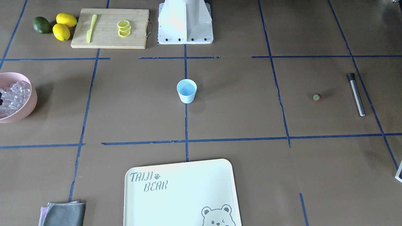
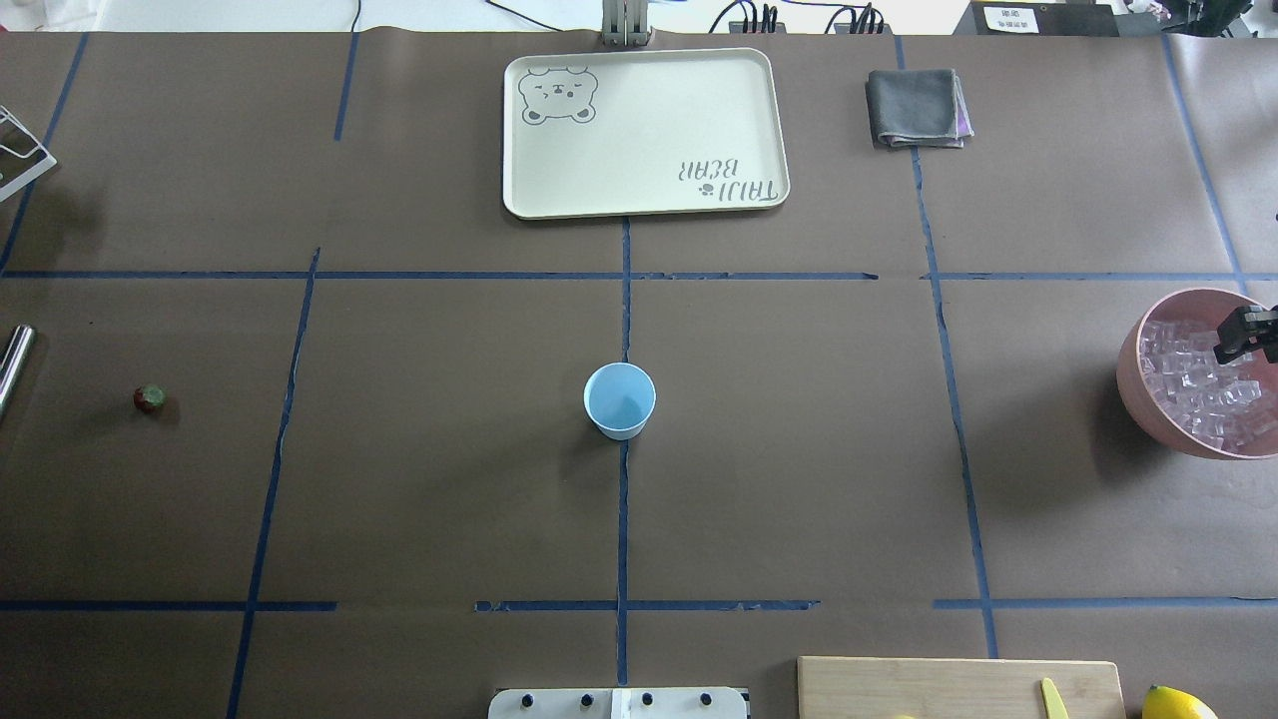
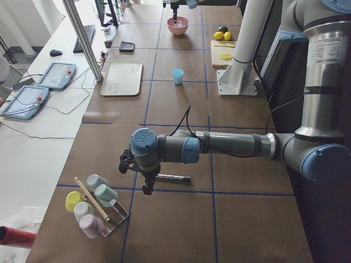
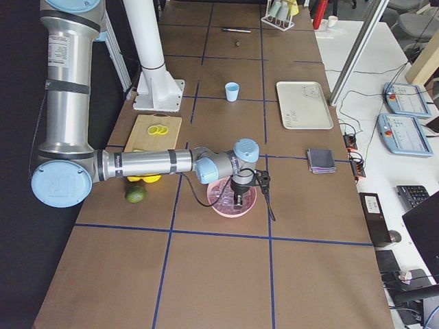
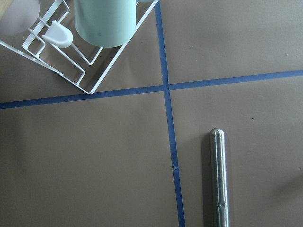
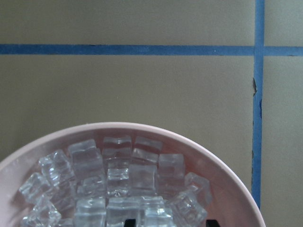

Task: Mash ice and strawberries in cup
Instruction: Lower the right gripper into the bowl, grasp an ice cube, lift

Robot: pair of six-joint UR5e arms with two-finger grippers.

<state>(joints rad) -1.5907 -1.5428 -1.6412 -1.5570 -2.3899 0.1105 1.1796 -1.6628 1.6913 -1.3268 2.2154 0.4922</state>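
The light blue cup (image 1: pixel 187 91) stands upright at the table's middle, and it also shows in the overhead view (image 2: pixel 619 399). It looks empty. The small red strawberry (image 1: pixel 317 97) lies alone on the robot's left side (image 2: pixel 150 398). The ice (image 2: pixel 1203 384) fills a pink bowl (image 2: pixel 1138 389) on the robot's right. My right gripper (image 2: pixel 1243 335) hangs over the bowl, jaws apart, its tips just above the ice (image 6: pixel 113 184). My left gripper (image 3: pixel 147 189) hovers by a steel muddler (image 5: pixel 219 179); I cannot tell whether it is open or shut.
A cream tray (image 2: pixel 644 135) and a grey cloth (image 2: pixel 917 108) lie at the far edge. A cutting board (image 1: pixel 110 28) holds lemon slices and a yellow knife, with lemons (image 1: pixel 64 25) and a lime (image 1: pixel 41 25) beside it. A cup rack (image 5: pixel 71 47) stands near the muddler.
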